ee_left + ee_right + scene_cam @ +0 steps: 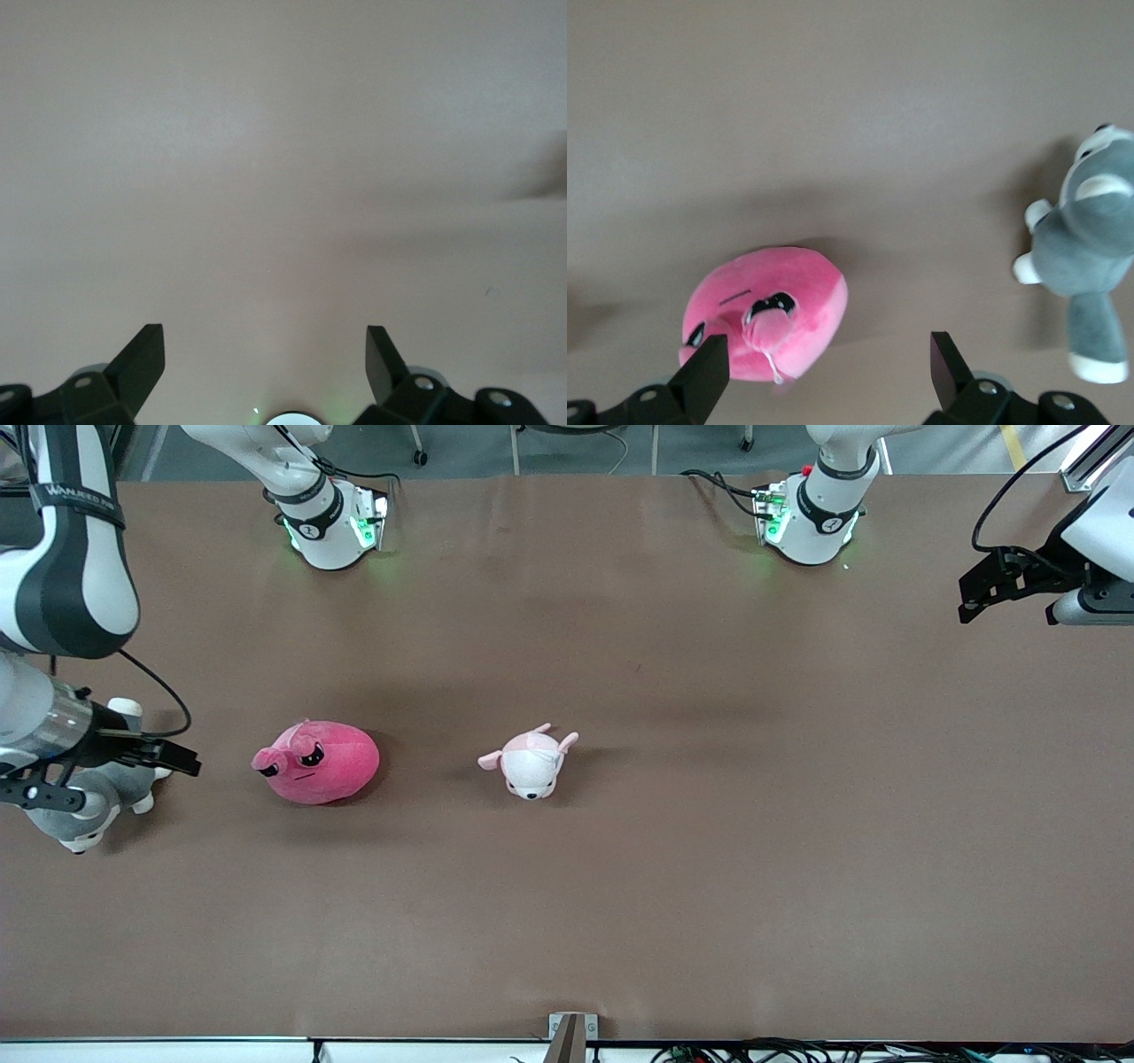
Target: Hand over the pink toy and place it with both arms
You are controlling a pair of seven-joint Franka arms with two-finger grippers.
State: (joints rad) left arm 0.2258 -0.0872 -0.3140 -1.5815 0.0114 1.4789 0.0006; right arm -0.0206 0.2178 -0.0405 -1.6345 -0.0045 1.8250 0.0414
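Note:
The pink toy (317, 762) lies on the brown table toward the right arm's end, with nothing gripping it. My right gripper (111, 778) hangs open just past it at that end, partly over a grey-and-white plush dog (84, 815). In the right wrist view the pink toy (771, 310) shows face up beside one finger of the right gripper (828, 354), and nothing is between the fingers. My left gripper (973, 595) waits open in the air at the left arm's end. The left wrist view shows the left gripper (266, 350) over bare table.
A small white and pale-pink plush animal (532, 762) lies near the table's middle, beside the pink toy toward the left arm's end. The grey dog (1090, 257) lies off to one side of the right gripper. Both arm bases (332, 522) stand along the table's edge farthest from the front camera.

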